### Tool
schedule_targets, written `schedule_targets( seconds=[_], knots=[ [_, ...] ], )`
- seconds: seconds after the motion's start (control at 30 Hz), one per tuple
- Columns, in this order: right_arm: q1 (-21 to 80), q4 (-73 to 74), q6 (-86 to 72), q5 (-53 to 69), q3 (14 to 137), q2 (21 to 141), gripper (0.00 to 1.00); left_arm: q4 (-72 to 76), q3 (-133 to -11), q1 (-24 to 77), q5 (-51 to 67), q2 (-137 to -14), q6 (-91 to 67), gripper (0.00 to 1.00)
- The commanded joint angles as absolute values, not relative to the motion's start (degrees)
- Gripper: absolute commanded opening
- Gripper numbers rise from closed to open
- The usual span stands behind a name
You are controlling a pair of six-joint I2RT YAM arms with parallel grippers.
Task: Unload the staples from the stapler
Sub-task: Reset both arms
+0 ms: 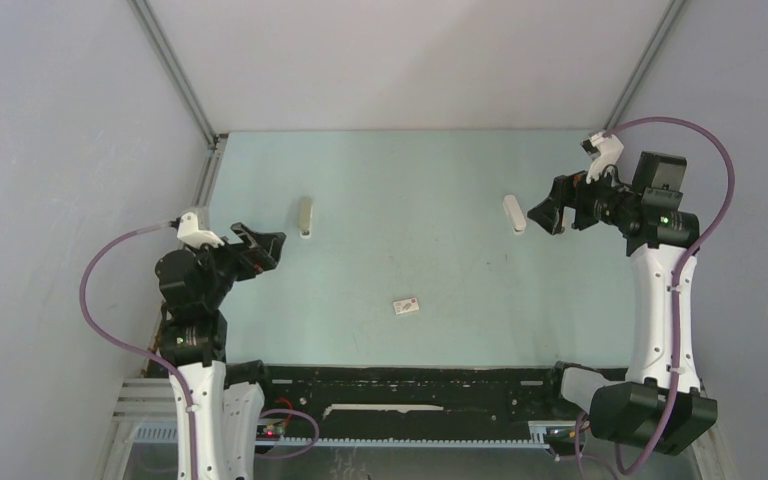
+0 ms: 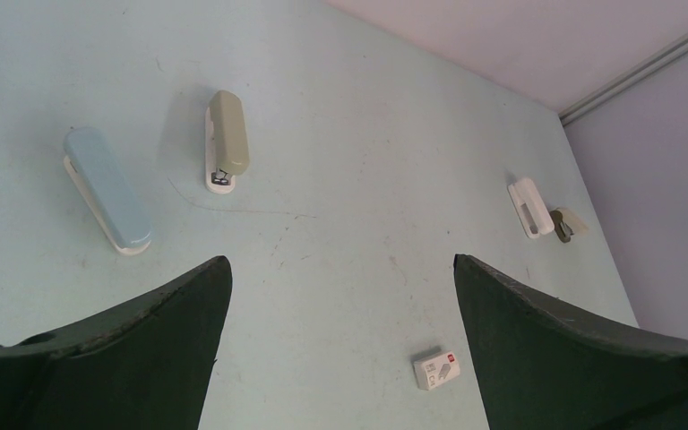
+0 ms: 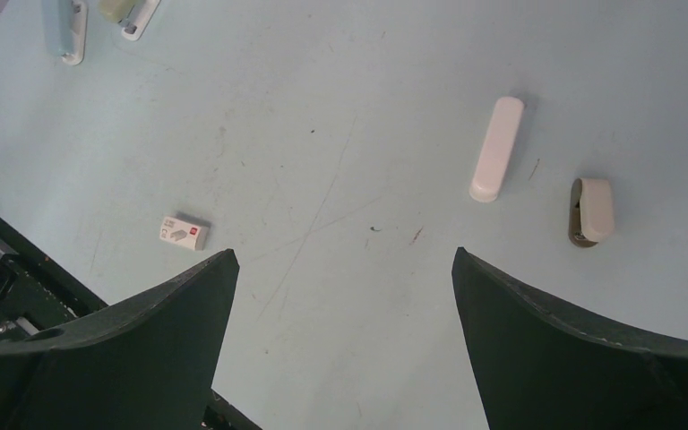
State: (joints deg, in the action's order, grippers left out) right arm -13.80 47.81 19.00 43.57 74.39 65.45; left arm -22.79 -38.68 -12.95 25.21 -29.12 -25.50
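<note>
You are risking a wrong pick first. Three oblong bodies are lying on the table (image 1: pixel 410 170). The olive stapler (image 2: pixel 228 139) and blue stapler (image 2: pixel 107 190) are sitting ahead of your left gripper (image 2: pixel 340 260). The stapler (image 3: pixel 497 148) you are after, the white one, is lying on the far right side, just ahead of your right gripper (image 3: pixel 340 253).

A small beige piece (image 3: pixel 591 209) is lying just beside it, so a wide approach is likely to be knocking that piece or skating the stapler across the smooth surface. The stapler is lying flat and looking closed, so one gripper alone is probably going to be struggling to open it. A slip there would be scattering the staples, which are not showing anywhere and are presumably inside. The printed box (image 3: pixel 184 232) is sitting well apart, toward the front edge.

Both grippers are standing spread fully wide, holding nothing and touching nothing, hovering above the table.
</note>
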Motion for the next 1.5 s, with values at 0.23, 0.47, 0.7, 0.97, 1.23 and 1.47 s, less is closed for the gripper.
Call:
schedule_targets(
  seconds=[0.23,0.47,0.7,0.97,1.23,1.47],
  knots=[
    [-14.0,47.0,16.3,47.3,76.2,64.2,1.00,-21.2,-39.9,-13.4,25.7,-28.3,-25.1,1.00],
    [-13.5,47.1,15.2,49.0,76.2,64.4,1.00,-20.6,-39.1,-13.4,27.4,-27.5,-25.4,1.00],
    [-13.3,46.9,14.1,48.7,76.1,64.6,1.00,-19.1,-37.5,-13.4,29.0,-26.5,-26.6,1.00],
    [-13.2,46.7,13.8,48.3,76.1,64.6,1.00,-19.2,-36.9,-13.4,28.6,-25.5,-26.4,1.00],
    [-13.5,45.5,12.5,47.9,75.7,63.6,1.00,-20.4,-38.3,-13.4,27.5,-25.3,-25.7,1.00],
    [-14.1,45.6,13.3,46.6,73.4,61.6,1.00,-20.9,-37.3,-13.4,27.6,-24.2,-25.9,1.00]
  ],
)
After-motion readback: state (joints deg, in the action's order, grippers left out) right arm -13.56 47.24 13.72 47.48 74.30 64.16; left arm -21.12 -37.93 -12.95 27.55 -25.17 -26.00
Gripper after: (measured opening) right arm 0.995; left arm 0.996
